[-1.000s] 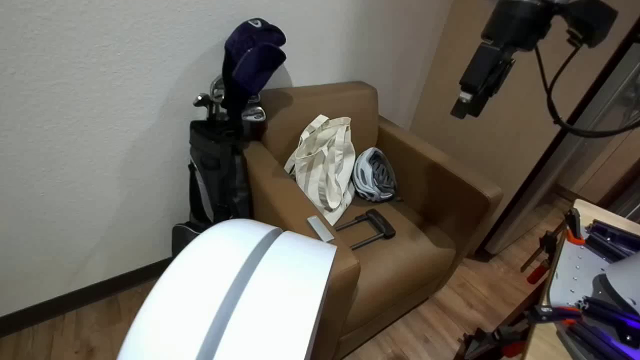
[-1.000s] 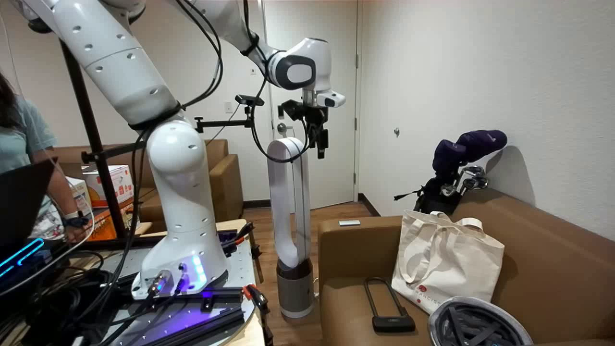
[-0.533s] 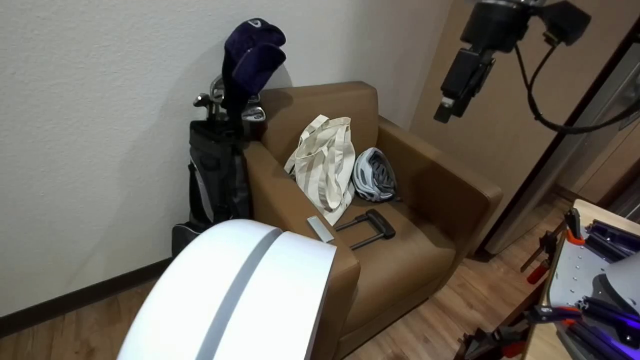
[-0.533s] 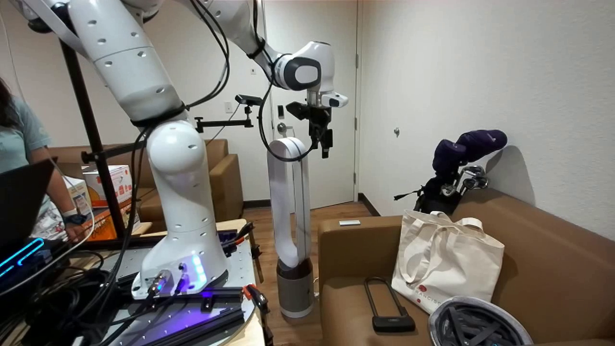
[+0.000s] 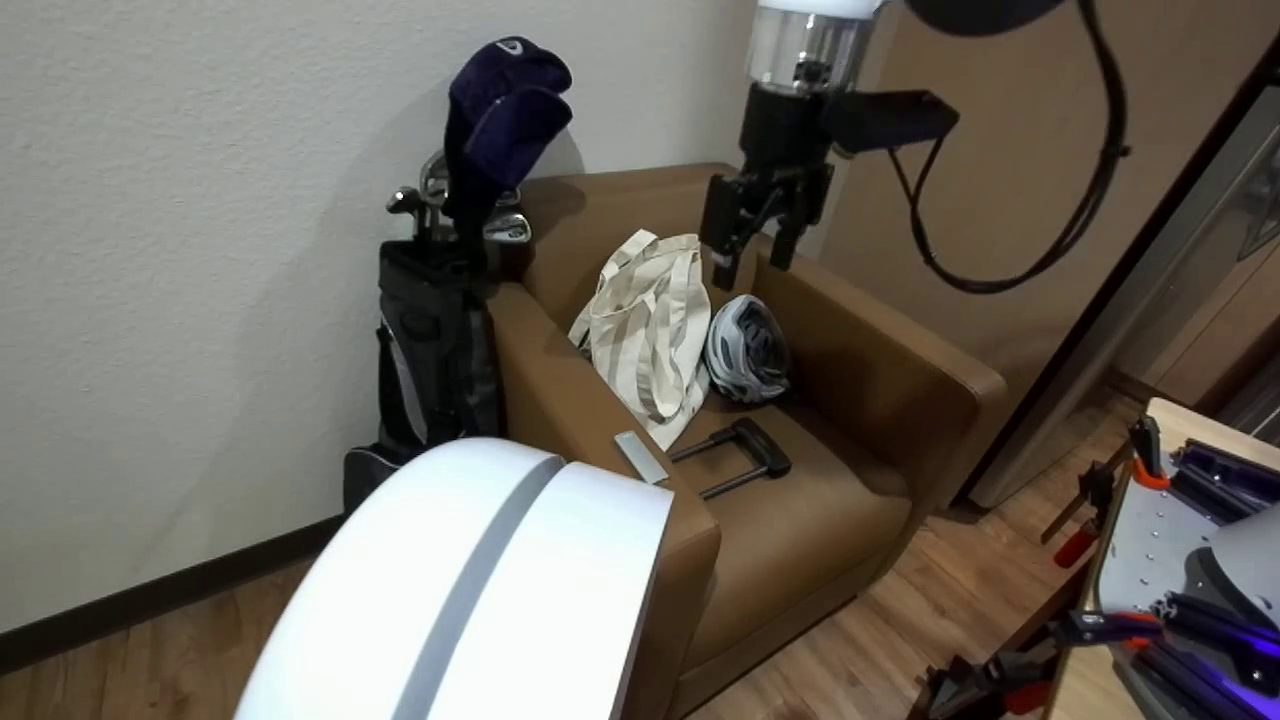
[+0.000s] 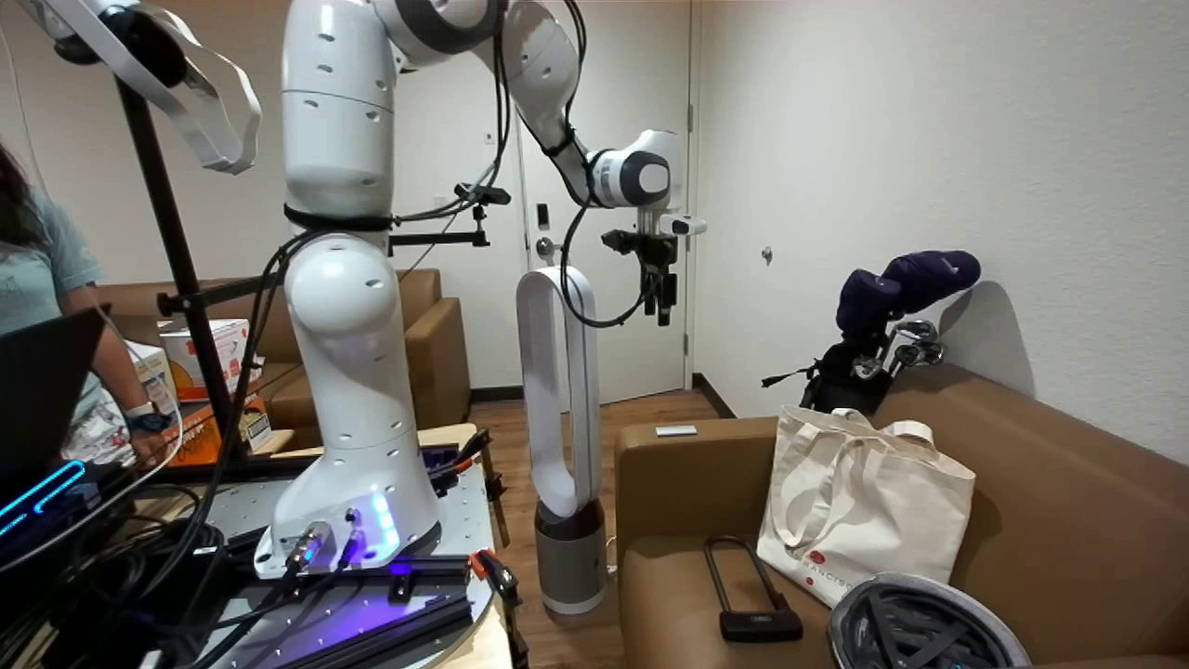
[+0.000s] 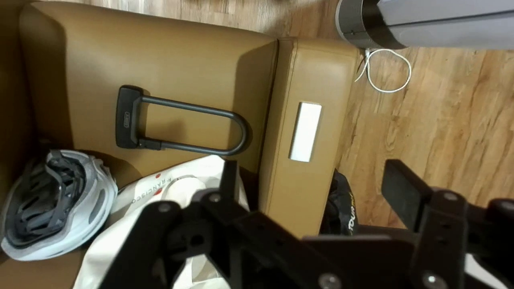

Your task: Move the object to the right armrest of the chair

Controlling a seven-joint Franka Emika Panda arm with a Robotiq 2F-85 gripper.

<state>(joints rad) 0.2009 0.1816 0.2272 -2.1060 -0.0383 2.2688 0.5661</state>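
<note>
Seeing a white helmet [image 6: 920, 624] at the near right in an exterior view, on a brown chair [image 6: 664, 595], showing its inside. Left of the helmet, finding a black bike lock [image 6: 760, 626], lying flat. At the near left, having a big white robot arm [image 6: 344, 288] on a table [image 6: 464, 530]. Behind the helmet, spotting a floppy white bag [image 6: 864, 506] with red dots, slumped in the corner by the far armrest [image 6: 701, 483]. On top of that armrest, finding a small silver bar [image 6: 675, 430], lying flat too. Holding the black gripper [image 5: 752, 268] up in the air, pointing down, well apart from the bar, with fingers [image 7: 403, 194] spread wide. Past the armrest, seeing a tall white fan [image 6: 585, 400] on the left and a dark golf bag [image 6: 841, 376] with purple covers [image 6: 932, 272] on the right. Behind the table, spotting a person [image 6: 42, 269] dressed in light blue. Seeing a brown couch [image 6: 441, 358] at the far left and a white door [image 6: 641, 84] far off in the middle.
</note>
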